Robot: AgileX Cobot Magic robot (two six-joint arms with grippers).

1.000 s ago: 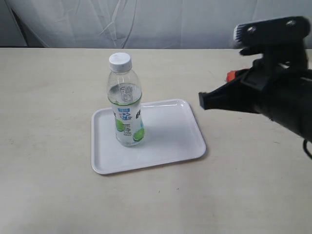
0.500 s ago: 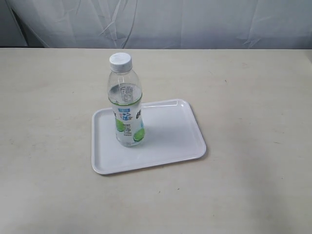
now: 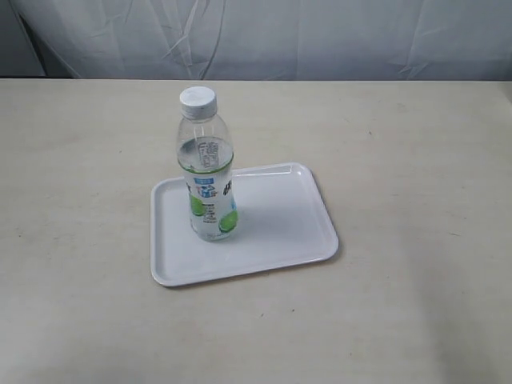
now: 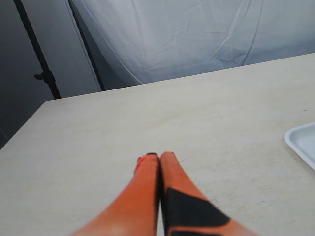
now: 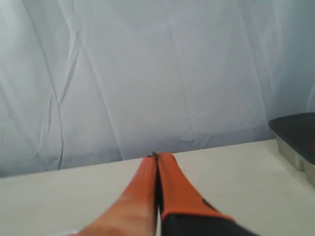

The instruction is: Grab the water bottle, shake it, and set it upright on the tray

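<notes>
The water bottle (image 3: 207, 170) stands upright on the left part of the white tray (image 3: 280, 228) in the exterior view, white cap on top, lime label facing me. Neither arm shows in that view. In the left wrist view my left gripper (image 4: 159, 156) is shut with nothing between its orange fingers, held over bare table, and a corner of the tray (image 4: 302, 142) shows at the picture's edge. My right gripper (image 5: 157, 156) is shut and empty too, pointing across the table toward the white backdrop; the bottle is out of that view.
A beige table (image 3: 400, 144) carries the tray, with a white cloth backdrop (image 3: 280, 36) behind it. A dark stand pole (image 4: 37, 54) rises past the table's far corner. A grey metal bin (image 5: 295, 140) sits at the table's edge in the right wrist view.
The right arm, in the exterior view's right side a second ago, has pulled out of that view. Bottle and tray have not moved.
</notes>
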